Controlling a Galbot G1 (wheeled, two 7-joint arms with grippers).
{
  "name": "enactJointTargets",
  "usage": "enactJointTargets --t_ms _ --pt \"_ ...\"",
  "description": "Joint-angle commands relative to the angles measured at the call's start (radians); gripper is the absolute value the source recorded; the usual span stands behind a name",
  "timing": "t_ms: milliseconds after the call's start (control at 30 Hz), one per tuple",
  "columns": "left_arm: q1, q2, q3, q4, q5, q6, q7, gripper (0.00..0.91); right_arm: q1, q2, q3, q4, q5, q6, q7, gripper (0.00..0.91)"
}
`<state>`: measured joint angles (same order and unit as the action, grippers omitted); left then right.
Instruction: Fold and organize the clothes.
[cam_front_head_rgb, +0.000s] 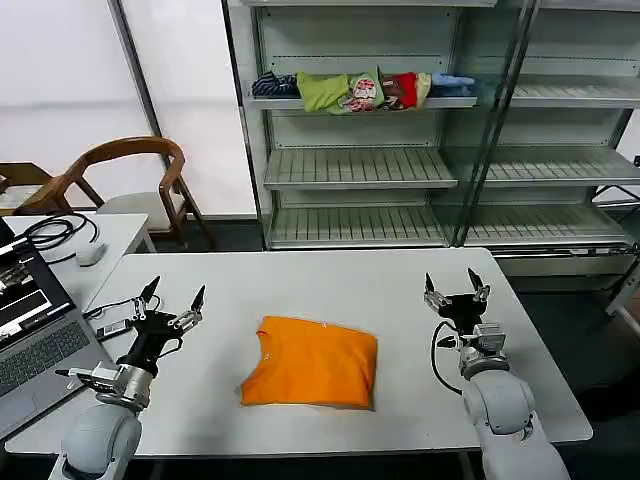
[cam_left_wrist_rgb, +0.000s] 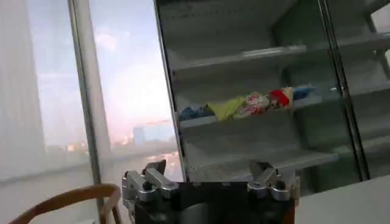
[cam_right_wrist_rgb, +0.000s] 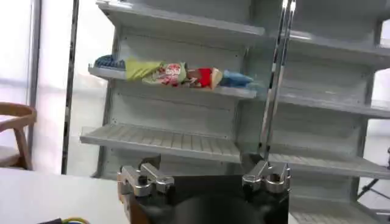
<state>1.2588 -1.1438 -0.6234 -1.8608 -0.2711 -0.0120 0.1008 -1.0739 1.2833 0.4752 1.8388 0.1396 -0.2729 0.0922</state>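
On the table (cam_front_head_rgb: 300, 275), toward the front edge, the shirt (cam_front_head_rgb: 312, 364) lies folded into a rough square.
Both grippers, left (cam_front_head_rgb: 172, 299) and right (cam_front_head_rgb: 456, 288), stand clear on either side with fingers apart, empty. I'd judge folding nearly done (one more fold, perhaps); pinch two matching corners together, lift low and lay edge onto edge.
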Motion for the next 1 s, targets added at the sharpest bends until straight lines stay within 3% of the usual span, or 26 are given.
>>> enactJointTargets --t_ms 33,567,800,1000 --pt "-0.001 0.002 0.002 0.002 0.001 0.001 -0.001 0.907 0.006 0.002 -0.004 -0.009 -0.001 0.0 0.003 0.907" --pt "-0.022 0.006 0.009 0.02 0.0 -0.001 0.0 0.907 0.023 0.001 -0.001 -0.014 0.0 -0.004 0.0 0.907" --pt "-0.023 0.014 0.009 0.016 -0.001 -0.001 0.0 0.907 0.017 0.004 -0.002 -0.005 0.013 -0.091 0.009 0.907" --pt "-0.023 0.019 0.009 0.017 -0.002 -0.002 0.0 0.907 0.018 0.015 -0.001 -0.014 0.016 -0.051 0.006 0.907"
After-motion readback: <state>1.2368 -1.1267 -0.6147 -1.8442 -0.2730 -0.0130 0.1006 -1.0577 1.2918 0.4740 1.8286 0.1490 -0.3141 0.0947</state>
